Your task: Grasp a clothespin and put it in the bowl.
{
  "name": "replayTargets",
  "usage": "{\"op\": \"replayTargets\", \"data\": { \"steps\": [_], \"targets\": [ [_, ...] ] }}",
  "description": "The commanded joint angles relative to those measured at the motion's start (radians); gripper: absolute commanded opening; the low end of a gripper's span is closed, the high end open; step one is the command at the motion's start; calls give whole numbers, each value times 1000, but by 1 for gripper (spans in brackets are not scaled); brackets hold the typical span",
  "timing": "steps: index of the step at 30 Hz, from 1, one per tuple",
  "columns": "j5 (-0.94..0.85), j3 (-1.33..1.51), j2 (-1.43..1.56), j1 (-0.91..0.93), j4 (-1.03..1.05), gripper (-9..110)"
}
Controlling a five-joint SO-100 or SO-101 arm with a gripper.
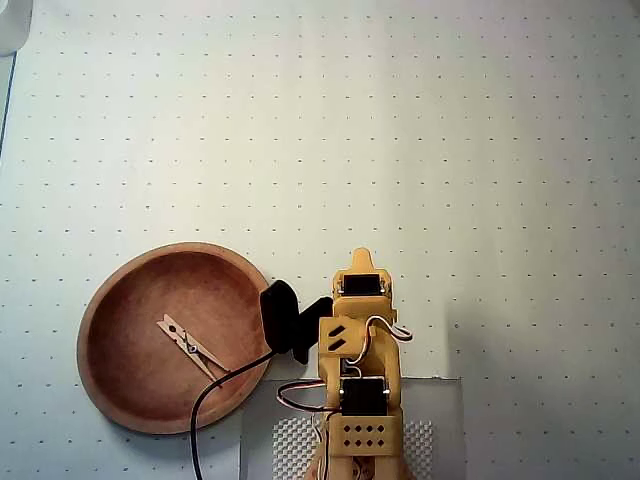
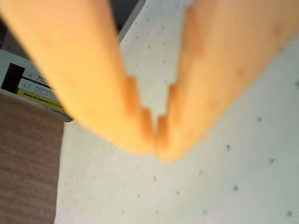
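Observation:
The light-tan wooden clothespin [image 1: 190, 346] lies flat inside the round reddish-brown wooden bowl [image 1: 110, 300], near its middle, in the overhead view. The bowl sits on the dotted white mat at the lower left. My orange gripper [image 1: 362, 256] is to the right of the bowl, apart from it, with the arm folded back over its base. In the wrist view the two orange fingers [image 2: 112, 93] fill the frame and the gripper [image 2: 156, 140] has its tips touching, with nothing between them. The bowl and the clothespin are out of the wrist view.
A black camera [image 1: 283, 317] with a black cable [image 1: 205, 410] hangs off the arm next to the bowl's right rim. The arm's base stands on a clear plate [image 1: 440, 430] at the bottom edge. In the wrist view, brown tabletop [image 2: 28, 172] and a yellow-and-black object [image 2: 37, 91] lie beyond the mat's edge.

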Motion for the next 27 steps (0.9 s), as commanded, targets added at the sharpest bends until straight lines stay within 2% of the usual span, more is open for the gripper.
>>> {"op": "replayTargets", "data": {
  "steps": [1,27],
  "targets": [
    [11,-20,15,2,66,-3],
    [-52,-21,78,2,193,-3]
  ]
}}
